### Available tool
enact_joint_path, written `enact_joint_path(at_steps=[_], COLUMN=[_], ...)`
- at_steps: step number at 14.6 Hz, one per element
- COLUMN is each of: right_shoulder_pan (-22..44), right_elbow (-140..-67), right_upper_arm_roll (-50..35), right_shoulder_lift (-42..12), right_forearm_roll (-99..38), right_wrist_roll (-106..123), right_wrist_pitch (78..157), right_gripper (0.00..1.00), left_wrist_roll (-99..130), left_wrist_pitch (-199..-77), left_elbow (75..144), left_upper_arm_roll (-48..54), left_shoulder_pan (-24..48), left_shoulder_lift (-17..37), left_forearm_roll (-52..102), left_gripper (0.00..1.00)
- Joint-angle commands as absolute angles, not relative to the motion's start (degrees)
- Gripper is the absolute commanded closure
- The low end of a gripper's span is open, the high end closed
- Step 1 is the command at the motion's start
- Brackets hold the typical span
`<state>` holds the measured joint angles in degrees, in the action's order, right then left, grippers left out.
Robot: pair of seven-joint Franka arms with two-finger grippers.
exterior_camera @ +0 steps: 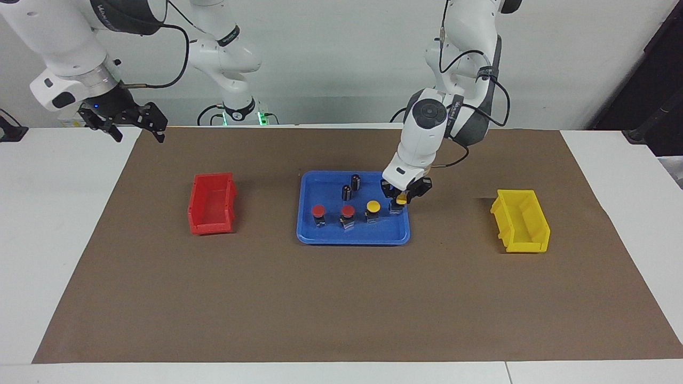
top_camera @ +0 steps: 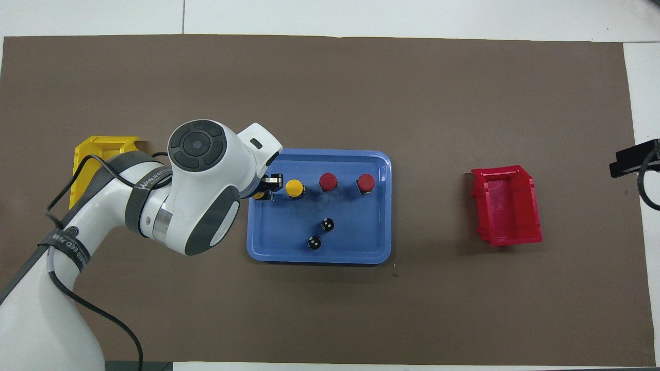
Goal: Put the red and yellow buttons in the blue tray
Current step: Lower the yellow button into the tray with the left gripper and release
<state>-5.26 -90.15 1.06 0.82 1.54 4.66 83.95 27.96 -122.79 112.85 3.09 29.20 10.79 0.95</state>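
Risk | my left claw (exterior_camera: 399, 201) clamped on last yellow button (exterior_camera: 401, 200) low in blue tray (exterior_camera: 353, 236); release crooked, it topples against neighbour yellow button (exterior_camera: 373, 206) | right claw (exterior_camera: 134, 124) apart, waiting

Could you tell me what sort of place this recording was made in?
Probably a robotics lab bench: two white arms mounted at a white table under a brown mat, with a blue tray and small sorting bins laid out for manipulation trials.

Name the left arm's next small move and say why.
Probably open and lift clear. The left gripper is shut on the second yellow button, low inside the blue tray at the left arm's end, beside the other yellow button; both red buttons already stand there. The right gripper waits, open.
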Motion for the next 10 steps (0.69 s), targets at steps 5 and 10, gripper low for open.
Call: enact_joint_path(at_steps=[5,10], right_shoulder_pan=[-5.2,-5.1], right_elbow=[-91.1,-91.1], right_upper_arm_roll=[1.1,1.1], right_shoulder_lift=[1.3,1.2], right_forearm_roll=[2.2,2.1], right_wrist_roll=[5.5,5.5], right_wrist_pitch=[84.9,84.9], right_gripper=[0.00,0.00], left_wrist_roll=[26.9,26.5], left_wrist_pitch=[-126.4,-116.2], left_elbow=[115.8,108.8], left_upper_arm_roll=[2.5,1.9], left_shoulder_pan=[30.1,29.0], left_shoulder_lift=[10.4,9.0], left_forearm_roll=[2.0,1.6], left_gripper=[0.29,0.00])
